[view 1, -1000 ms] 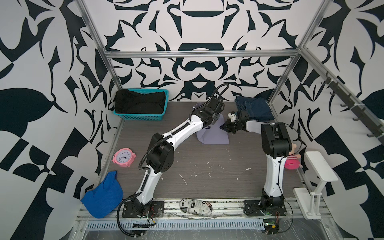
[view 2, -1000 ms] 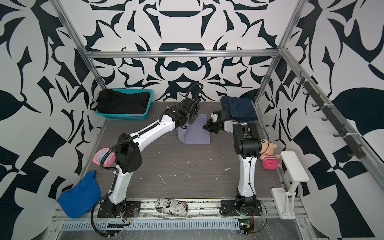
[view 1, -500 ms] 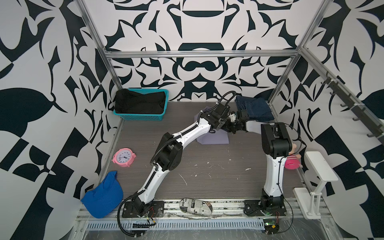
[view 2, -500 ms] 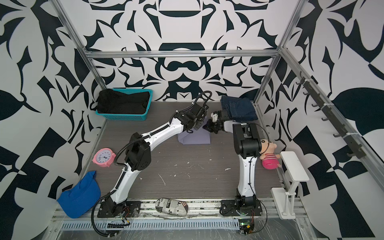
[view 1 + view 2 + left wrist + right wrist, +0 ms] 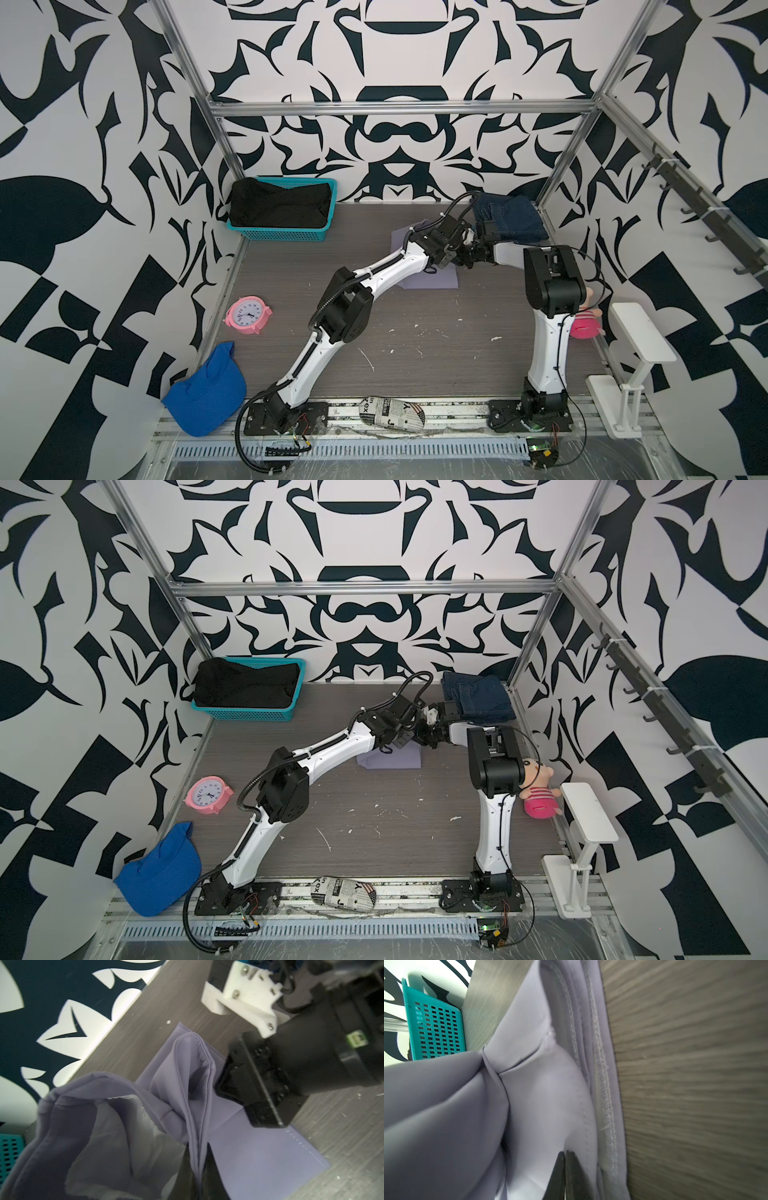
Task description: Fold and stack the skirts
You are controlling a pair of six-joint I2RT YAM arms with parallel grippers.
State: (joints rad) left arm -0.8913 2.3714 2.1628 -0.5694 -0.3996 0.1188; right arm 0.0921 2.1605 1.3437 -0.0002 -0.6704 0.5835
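Observation:
The pale lavender skirt (image 5: pixel 440 280) (image 5: pixel 395 758) lies at the table's back middle, partly doubled over. My left gripper (image 5: pixel 451 259) (image 5: pixel 197 1144) is shut on a raised, bunched fold of it (image 5: pixel 199 1095). Close beside it, my right gripper (image 5: pixel 467 257) (image 5: pixel 565 1152) is shut, its fingertips pressed together on the skirt's hemmed edge (image 5: pixel 600 1084). The two grippers nearly touch above the skirt's right side. A folded dark blue denim skirt (image 5: pixel 515 220) (image 5: pixel 478 700) lies in the back right corner. A black skirt (image 5: pixel 278 205) (image 5: pixel 245 685) fills the teal basket (image 5: pixel 278 237).
A pink alarm clock (image 5: pixel 248 314) and a bright blue mesh cap (image 5: pixel 205 390) sit along the left side. A newspaper-print bundle (image 5: pixel 392 411) lies on the front rail between the arm bases. A pink doll (image 5: pixel 584 324) and a white stand (image 5: pixel 636 336) are at the right edge.
My left gripper has carried its side of the lavender skirt rightward, up to the right gripper, doubling the cloth over. The right arm has stayed in place.

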